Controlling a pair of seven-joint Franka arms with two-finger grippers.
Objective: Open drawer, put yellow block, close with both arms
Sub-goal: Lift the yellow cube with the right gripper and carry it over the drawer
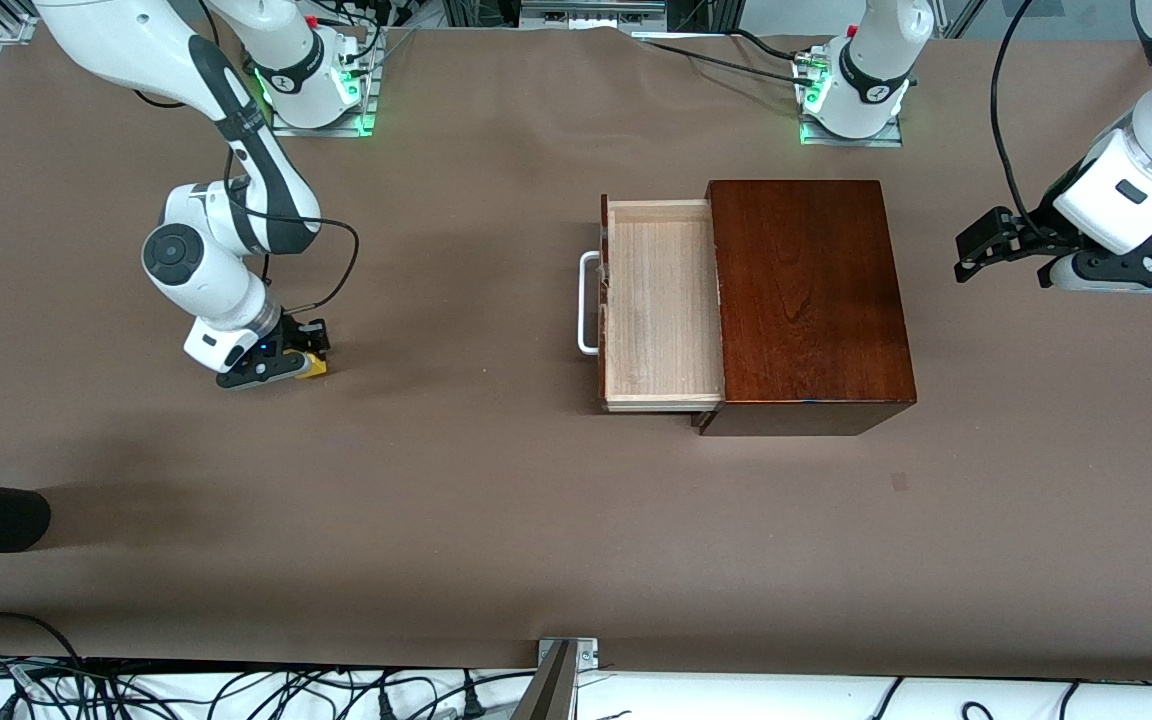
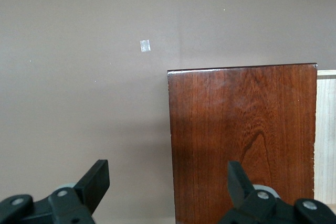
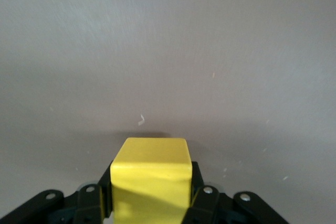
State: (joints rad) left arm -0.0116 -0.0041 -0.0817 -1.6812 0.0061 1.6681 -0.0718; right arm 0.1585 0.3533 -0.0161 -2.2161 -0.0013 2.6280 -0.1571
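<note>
Right gripper pinched on yellow block at table; left gripper spread, waiting beside box; drawer pulled out

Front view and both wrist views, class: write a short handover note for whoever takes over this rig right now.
Right gripper: shut on the yellow block, low at the table toward the right arm's end.
Left gripper: open, empty, waiting in the air at the left arm's end.
Drawer: pulled out of the wooden box, tray bare.
Done: drawer opened, block gripped.
Left: carry block into drawer, release, close with both arms.
</note>
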